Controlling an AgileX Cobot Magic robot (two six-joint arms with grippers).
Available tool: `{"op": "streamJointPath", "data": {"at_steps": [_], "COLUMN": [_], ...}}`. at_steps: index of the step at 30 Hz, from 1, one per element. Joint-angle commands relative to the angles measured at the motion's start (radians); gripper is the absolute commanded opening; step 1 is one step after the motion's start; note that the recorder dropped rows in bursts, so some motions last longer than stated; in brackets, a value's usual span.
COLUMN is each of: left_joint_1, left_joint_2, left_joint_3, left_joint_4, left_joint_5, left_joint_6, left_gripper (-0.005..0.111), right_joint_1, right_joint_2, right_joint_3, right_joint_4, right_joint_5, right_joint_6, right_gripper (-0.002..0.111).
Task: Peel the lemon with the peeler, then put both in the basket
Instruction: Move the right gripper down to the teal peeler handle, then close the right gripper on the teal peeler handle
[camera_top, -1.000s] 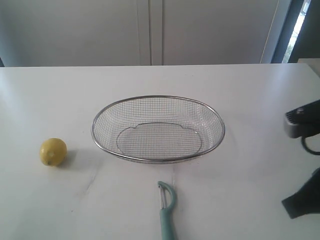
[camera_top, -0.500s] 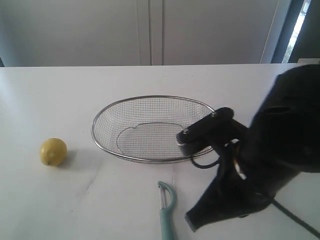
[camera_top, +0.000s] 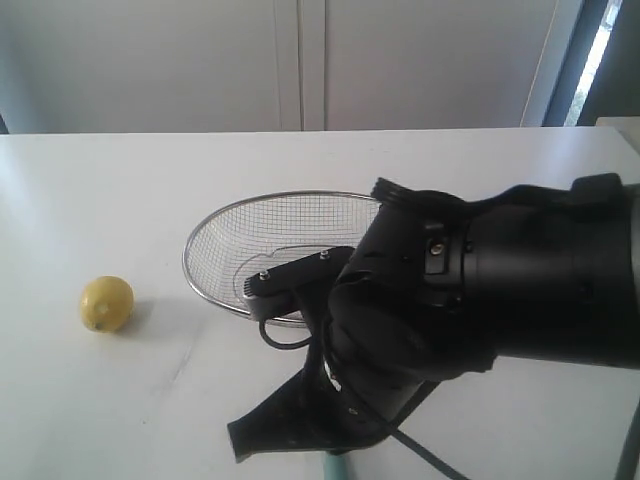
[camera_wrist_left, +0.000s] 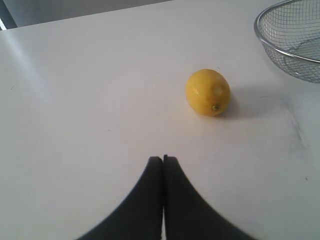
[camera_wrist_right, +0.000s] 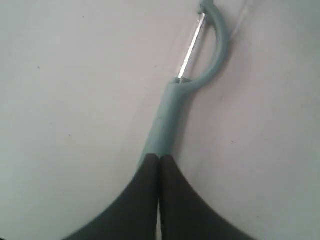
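Observation:
The yellow lemon (camera_top: 107, 303) lies on the white table at the left, also seen in the left wrist view as the lemon (camera_wrist_left: 208, 92) with its dark stem spot facing me. My left gripper (camera_wrist_left: 163, 159) is shut and empty, a short way in front of it. The wire mesh basket (camera_top: 215, 235) stands in the middle, partly hidden by the right arm (camera_top: 470, 300). The teal peeler (camera_wrist_right: 172, 115) lies flat on the table, its metal blade pointing away. My right gripper (camera_wrist_right: 159, 157) is shut, with its tips over the end of the handle.
The bulky black right arm fills the middle and right of the exterior view and hides most of the peeler (camera_top: 335, 466). A rim section of the basket (camera_wrist_left: 280, 47) shows beyond the lemon. White cabinet doors stand behind the table.
The right arm has swung in from the right edge across the table's front and now covers the peeler and part of the basket. Lemon and basket have not moved.

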Motion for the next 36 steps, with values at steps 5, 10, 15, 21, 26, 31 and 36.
{"op": "streamJointPath", "data": {"at_steps": [5, 10, 15, 21, 26, 31, 36], "left_joint_1": [0.001, 0.001, 0.001, 0.001, 0.001, 0.001, 0.001], "left_joint_2": [-0.004, -0.004, -0.004, -0.004, -0.004, -0.004, -0.004], "left_joint_3": [0.005, 0.005, 0.005, 0.005, 0.005, 0.005, 0.005], "left_joint_4": [-0.002, -0.002, -0.002, -0.002, -0.002, -0.002, -0.002], "left_joint_5": [0.003, 0.003, 0.003, 0.003, 0.003, 0.003, 0.003], "left_joint_6": [0.0, 0.0, 0.0, 0.0, 0.0, 0.0, 0.0], "left_gripper": [0.0, 0.0, 0.0, 0.0, 0.0, 0.0, 0.0], "right_joint_1": [0.002, 0.002, 0.002, 0.002, 0.001, 0.001, 0.001], "right_joint_2": [0.001, 0.04, 0.098, 0.156, 0.186, 0.188, 0.188], "right_joint_3": [-0.003, -0.003, -0.003, -0.003, -0.003, -0.003, -0.003], "right_joint_4": [0.063, 0.091, 0.087, 0.023, 0.023, 0.023, 0.005], "right_joint_5": [-0.044, -0.049, -0.049, -0.056, -0.064, -0.084, -0.095], "right_joint_6": [0.015, 0.015, 0.015, 0.03, 0.03, 0.032, 0.101], "right_gripper": [0.007, 0.036, 0.038, 0.038, 0.038, 0.038, 0.038]}}
